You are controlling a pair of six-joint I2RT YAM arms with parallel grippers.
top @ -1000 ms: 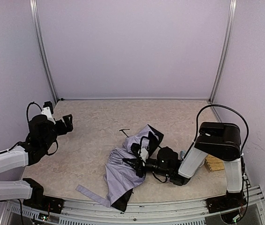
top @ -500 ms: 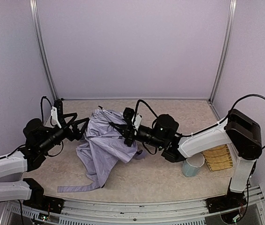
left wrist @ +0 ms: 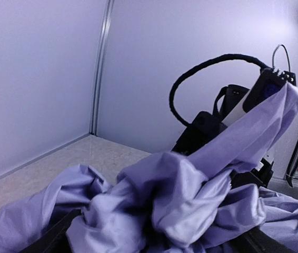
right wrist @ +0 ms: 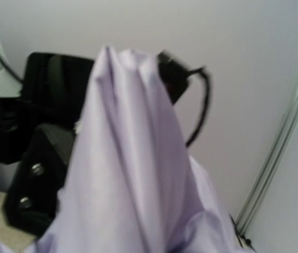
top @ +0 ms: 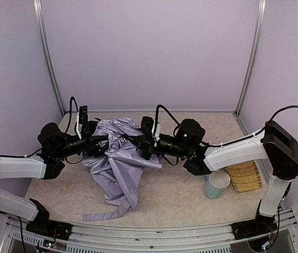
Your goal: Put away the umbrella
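The umbrella (top: pixel 118 164) is a crumpled bundle of lavender fabric held up between my two arms at centre left, its lower folds and a strap (top: pixel 100 214) trailing onto the table. My right gripper (top: pixel 138 143) is buried in its right side and holds it up. My left gripper (top: pixel 96 143) pushes into its left side. In the left wrist view the bunched fabric (left wrist: pixel 180 200) fills the space between dark, wide-set jaws. In the right wrist view the fabric (right wrist: pixel 133 174) hides the fingers entirely. The shaft and handle are hidden.
A pale blue cup (top: pixel 217 184) stands on the table at the right, beside a tan woven basket (top: pixel 244 176) by the right wall. Lavender walls with metal corner posts close in the table.
My right gripper has carried the umbrella from the front centre up and to the left. My left arm has swung in from the far left until its gripper is in the fabric.
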